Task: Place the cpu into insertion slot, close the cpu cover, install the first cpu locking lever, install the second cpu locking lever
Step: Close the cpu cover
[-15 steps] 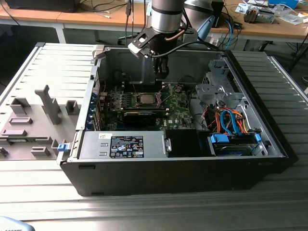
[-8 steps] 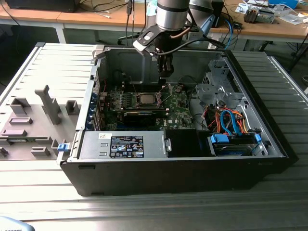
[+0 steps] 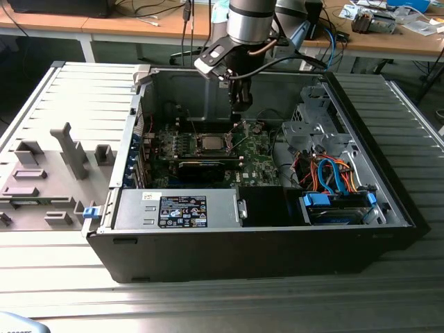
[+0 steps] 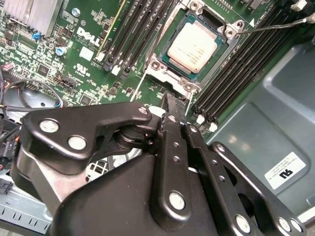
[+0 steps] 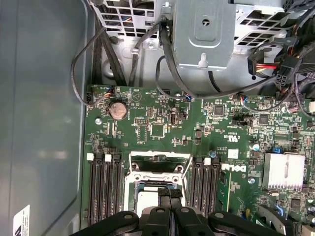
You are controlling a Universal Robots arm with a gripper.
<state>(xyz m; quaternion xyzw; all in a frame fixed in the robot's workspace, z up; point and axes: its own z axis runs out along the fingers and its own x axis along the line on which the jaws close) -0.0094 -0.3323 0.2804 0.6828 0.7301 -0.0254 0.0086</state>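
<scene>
The cpu (image 4: pixel 193 46), a pale square chip, lies flat in the insertion slot (image 3: pixel 210 143) on the green board. The silvery cpu cover (image 4: pixel 167 37) stands open beside it as a frame. One thin locking lever (image 4: pixel 275 27) sticks out sideways from a corner of the socket, and another thin rod (image 4: pixel 139 86) runs off the opposite corner. My gripper (image 3: pixel 239 104) hangs inside the case just above and beyond the socket, with its black fingertips (image 5: pixel 165 196) pressed together and nothing between them. In the first wrist view the fingertips cover part of the cpu (image 5: pixel 145 201).
Black memory slots (image 4: pixel 231 73) flank the socket on both sides. A drive cage (image 3: pixel 309 125) with orange and blue cables (image 3: pixel 326 173) fills the case at the exterior view's right. The power supply (image 3: pixel 180 208) sits at the front. The grey case wall (image 5: pixel 44 123) stands close by.
</scene>
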